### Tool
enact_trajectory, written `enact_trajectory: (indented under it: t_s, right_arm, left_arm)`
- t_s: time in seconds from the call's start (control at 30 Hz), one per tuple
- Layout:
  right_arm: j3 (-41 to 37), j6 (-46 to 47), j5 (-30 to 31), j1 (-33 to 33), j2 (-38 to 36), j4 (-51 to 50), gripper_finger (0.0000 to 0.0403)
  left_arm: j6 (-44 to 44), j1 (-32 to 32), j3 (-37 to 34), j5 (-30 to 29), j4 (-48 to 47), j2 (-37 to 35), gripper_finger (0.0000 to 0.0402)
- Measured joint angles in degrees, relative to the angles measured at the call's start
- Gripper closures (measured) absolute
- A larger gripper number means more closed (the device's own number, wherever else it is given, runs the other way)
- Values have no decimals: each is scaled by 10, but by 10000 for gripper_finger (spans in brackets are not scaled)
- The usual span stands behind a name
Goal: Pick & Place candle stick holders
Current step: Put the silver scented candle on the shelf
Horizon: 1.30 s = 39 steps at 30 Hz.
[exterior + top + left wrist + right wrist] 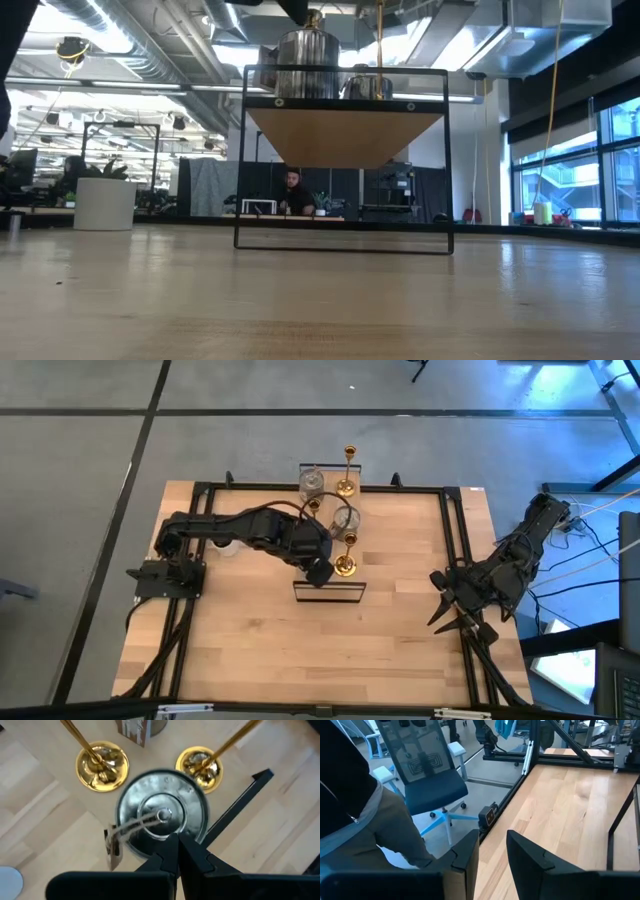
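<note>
Candle stick holders [345, 520] on black-framed shelf [328, 592], left tool [177, 851] closed above silver holder [161, 812], holding nothing, right tool [492, 851] slightly parted, empty.

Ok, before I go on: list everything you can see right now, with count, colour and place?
Gold candlesticks: two clear, possibly a third; gold; middle-back of the table, one at the far edge.
Silver holders: two; shiny silver; among the gold ones. One carries a small tag.
Stand: one; black wire frame; middle of the table, under the holders.
Table: one; light wood, black rails.
Office chair: one; blue; on the floor beside the table.
People: at least two; one far back in the room, one close by the table.
Left gripper: shut; directly over a silver holder.
Right gripper: open, holding nothing; at the table's right edge.
</note>
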Motion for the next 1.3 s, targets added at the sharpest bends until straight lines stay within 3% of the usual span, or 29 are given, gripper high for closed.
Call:
enact_trajectory:
  t_s: [1.3]
  right_arm:
    - [0, 0, -18, 0, -1, -5, 300]
  left_arm:
    - [14, 3, -14, 1, -35, 3, 400]
